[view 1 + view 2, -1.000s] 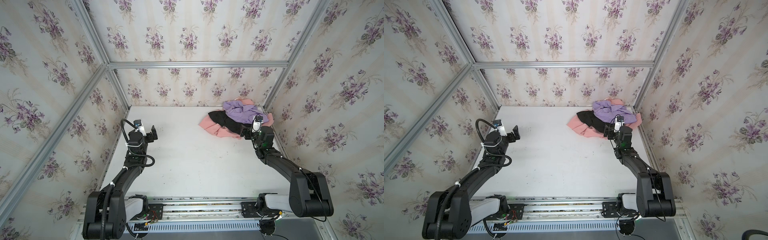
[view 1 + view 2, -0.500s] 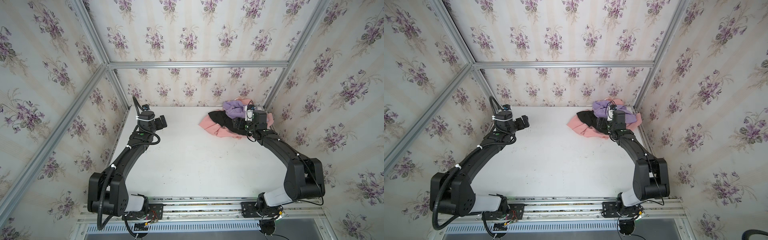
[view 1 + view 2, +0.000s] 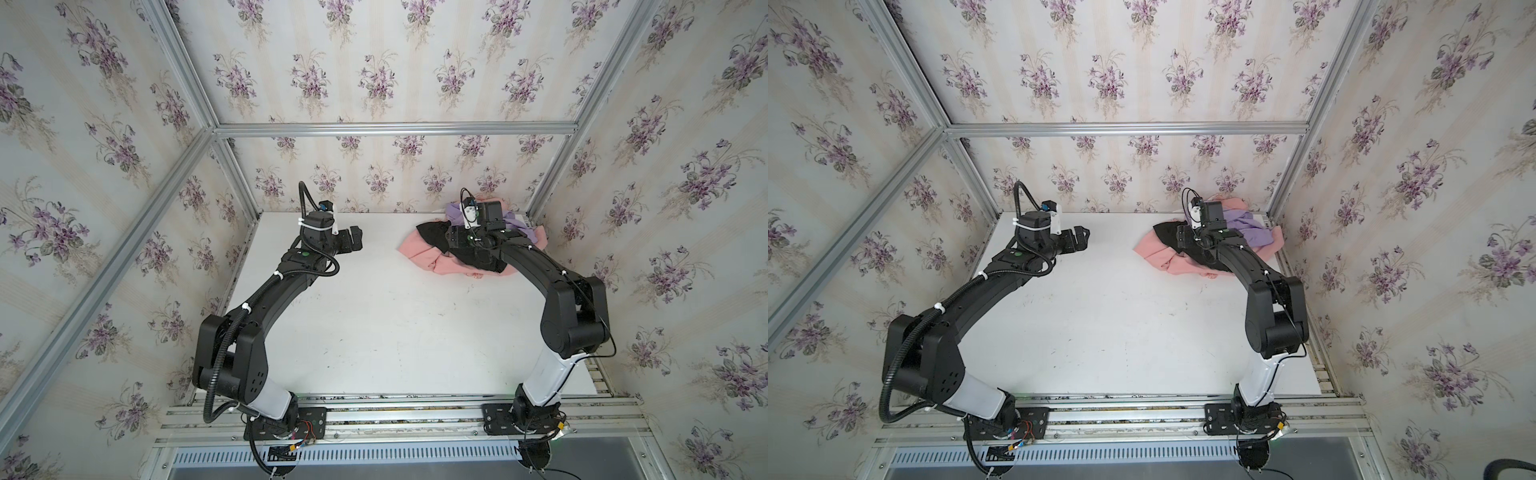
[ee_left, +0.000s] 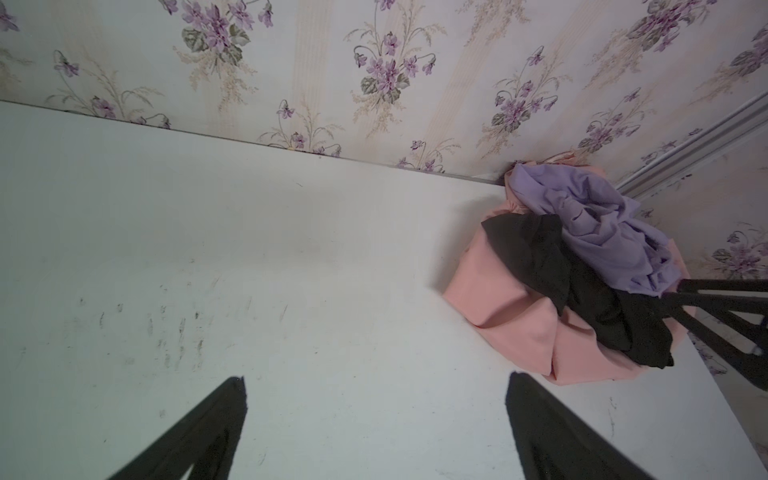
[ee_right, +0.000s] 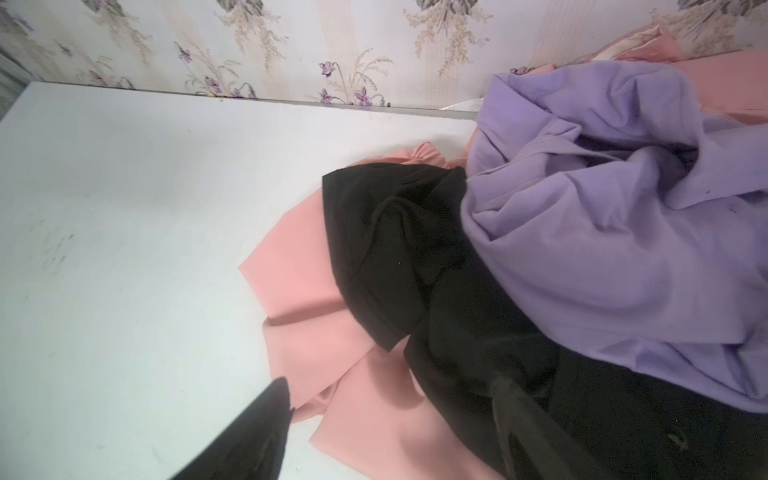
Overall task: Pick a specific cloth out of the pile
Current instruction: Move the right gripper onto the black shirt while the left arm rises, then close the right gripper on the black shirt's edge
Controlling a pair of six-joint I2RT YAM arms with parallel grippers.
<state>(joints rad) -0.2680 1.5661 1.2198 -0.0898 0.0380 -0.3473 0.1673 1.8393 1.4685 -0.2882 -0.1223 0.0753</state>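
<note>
The pile (image 3: 419, 254) (image 3: 1154, 254) lies in the table's far right corner: a salmon pink cloth at the bottom, the black cloth (image 3: 430, 230) (image 3: 1165, 230) (image 4: 536, 257) (image 5: 395, 232) across it, and a lilac cloth (image 3: 521, 228) (image 5: 602, 216) on top towards the wall. My right gripper (image 3: 453, 239) (image 3: 1179, 237) (image 5: 390, 390) hangs open well above the pile's near edge. One of its fingers is over the pink hem, the other over the black cloth; nothing is gripped. My left gripper (image 3: 357, 239) (image 3: 1081, 237) (image 4: 376, 386) is open and empty above bare table, left of the pile.
The white table (image 3: 374, 316) has floral-papered walls on three sides. An aluminium post (image 3: 548, 174) stands in the corner just behind the pile. The right arm's forearm (image 3: 536, 262) crosses over the pile's right part. A rail (image 3: 374, 411) with both arm bases runs along the front.
Both arms have reached out towards the back of the table. The right gripper has moved leftwards across the pile and its jaws have narrowed somewhat. The left gripper has moved further back and rightwards.
</note>
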